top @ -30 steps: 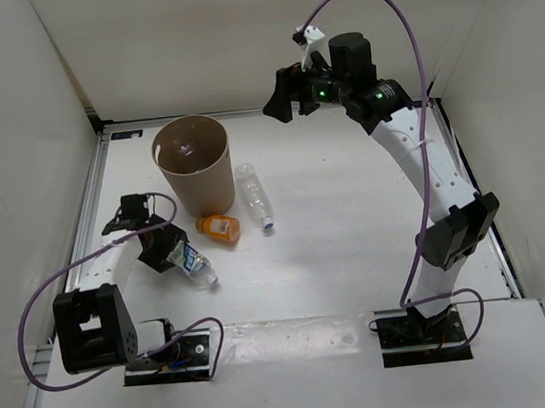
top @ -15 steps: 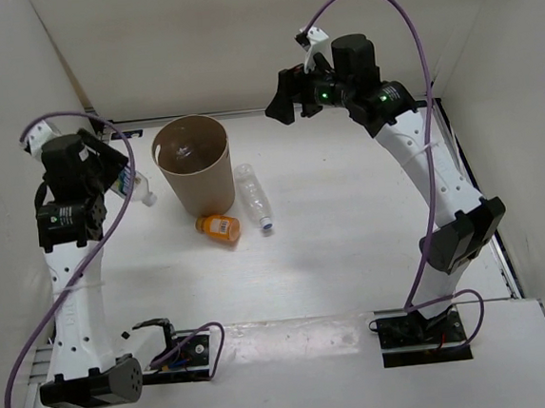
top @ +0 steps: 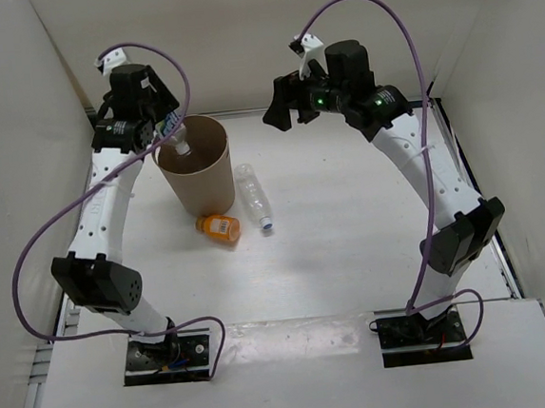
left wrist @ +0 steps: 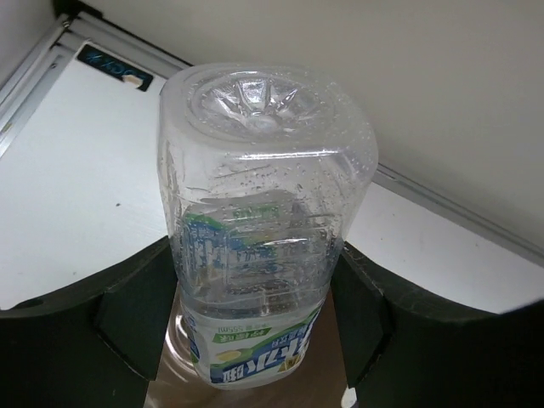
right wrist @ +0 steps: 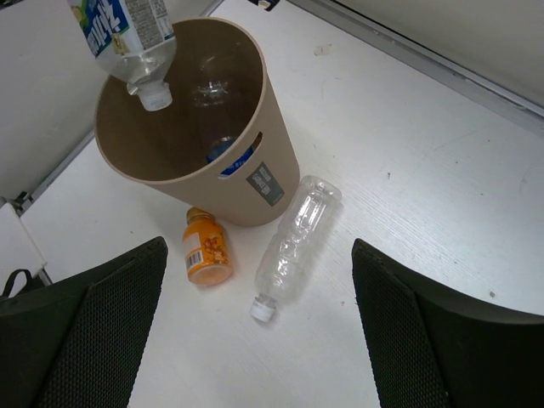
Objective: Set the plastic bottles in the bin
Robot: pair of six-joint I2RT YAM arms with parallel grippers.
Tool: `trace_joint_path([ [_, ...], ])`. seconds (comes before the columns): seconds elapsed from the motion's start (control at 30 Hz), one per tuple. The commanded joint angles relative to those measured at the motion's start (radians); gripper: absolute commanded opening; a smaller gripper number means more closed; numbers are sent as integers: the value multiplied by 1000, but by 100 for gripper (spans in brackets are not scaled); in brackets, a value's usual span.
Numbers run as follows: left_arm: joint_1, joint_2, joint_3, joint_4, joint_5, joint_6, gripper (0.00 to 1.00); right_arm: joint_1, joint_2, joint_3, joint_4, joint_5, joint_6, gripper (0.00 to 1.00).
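Note:
My left gripper (top: 167, 127) is shut on a clear bottle with a blue-green label (top: 177, 138) and holds it cap down over the open mouth of the brown bin (top: 197, 184). In the left wrist view the bottle (left wrist: 255, 170) fills the space between the fingers (left wrist: 136, 319), with the bin's inside (left wrist: 331, 374) below. In the right wrist view the held bottle (right wrist: 127, 34) hangs above the bin (right wrist: 272, 161), and a blue-labelled bottle (right wrist: 225, 153) lies inside. An orange bottle (top: 219, 228) (right wrist: 206, 248) and a plain clear bottle (top: 253, 197) (right wrist: 297, 234) lie on the table beside the bin. My right gripper (top: 283, 103) (right wrist: 257, 255) is open and empty, high above them.
White walls enclose the white table (top: 352, 235) on the left, back and right. A metal rail (top: 245, 113) runs along the back edge behind the bin.
My left arm has lifted the labelled bottle from the table at the left and swung it up over the bin, cap down. The right arm has barely moved.

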Motion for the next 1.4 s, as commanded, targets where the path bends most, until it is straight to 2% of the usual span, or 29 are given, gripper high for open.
trace_joint_path([
  [0.0,-39,-12,82,26,-22,50,64,-7,-63,-18,19,16,-19,90],
  [0.13,-47,-6,49,10,-8,52,76,-15,-74,-48,17,27,-27,90],
  [0.2,-47,-13,39,-19,-4,61,97,-20,-77,-62,16,25,-30,90],
  [0.23,-47,-17,32,-29,-4,60,100,-23,-75,-73,14,28,-38,90],
  [0.37,-47,-61,0,-58,-8,84,100,-46,-37,-93,-3,82,-30,90],
  [0.5,-41,-154,-40,-108,-45,115,100,-99,36,-87,-23,50,-38,90],
  [0.57,-20,-201,-83,-136,-65,101,100,-115,81,-85,-29,9,-53,90],
  [0.63,3,-265,-170,-200,-79,77,100,-144,156,-85,-38,-117,-79,90],
  [0.7,30,-299,-239,-251,-79,22,100,-158,213,-88,-34,-177,-91,90],
  [0.77,48,-365,-313,-326,-74,-29,100,-149,291,-66,-35,-234,-113,90],
  [0.93,68,-472,-483,-438,-57,-153,100,-87,449,48,-50,-162,-38,90],
  [1.03,89,-535,-528,-531,-27,-190,100,-53,538,106,-67,-200,-42,90],
  [1.23,117,-573,-539,-614,-22,-193,100,-26,619,157,-67,-235,-6,90],
  [1.37,134,-589,-548,-644,-22,-195,100,-20,695,246,-133,-275,-12,88],
])
